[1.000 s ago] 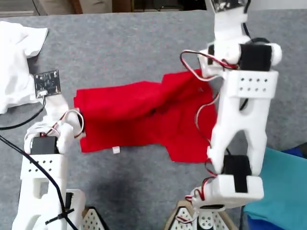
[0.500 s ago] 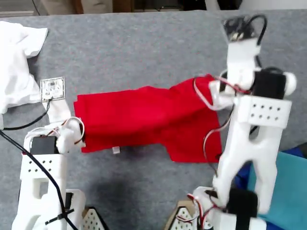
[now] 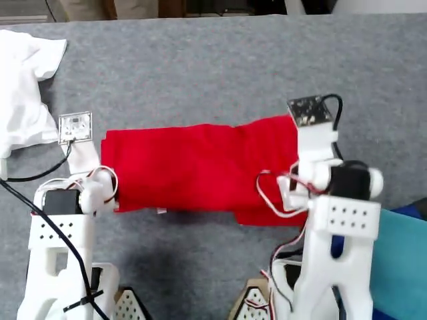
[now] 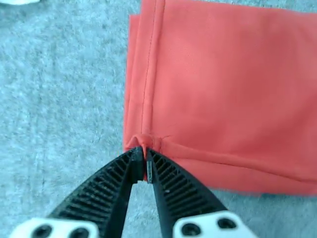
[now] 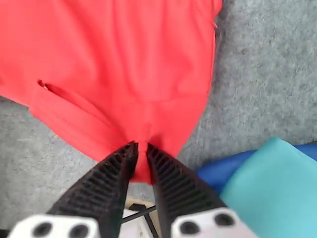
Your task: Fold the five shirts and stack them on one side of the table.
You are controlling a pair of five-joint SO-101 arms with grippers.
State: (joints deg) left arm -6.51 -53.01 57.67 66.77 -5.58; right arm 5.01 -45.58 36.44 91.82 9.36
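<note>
Red shirt (image 3: 193, 167) lies as a long band across the middle of the high view on the grey table (image 3: 213, 60). Layered edges suggest it is already doubled at least once, and a lower layer pokes out past the band at its lower right. Left gripper (image 4: 144, 161): jaws pressed together on a small pinch of fabric at the seamed corner, the band's lower-left end in the high view. Right gripper (image 5: 140, 148): jaws all but closed, with a fold of the shirt's edge caught between them at the band's lower-right end. White cloth pile (image 3: 23, 87) sits at upper left of the high view, well apart from the shirt. Teal cloth (image 3: 400, 247) lies over blue cloth (image 5: 218, 171) at lower right. Judgement: step in hand is a lengthwise fold of this shirt, with both near corners held. Next move calls for both arms to let go of the near edge together. They should leave it lying where it is. Stacking of this shirt not yet begun.
</note>
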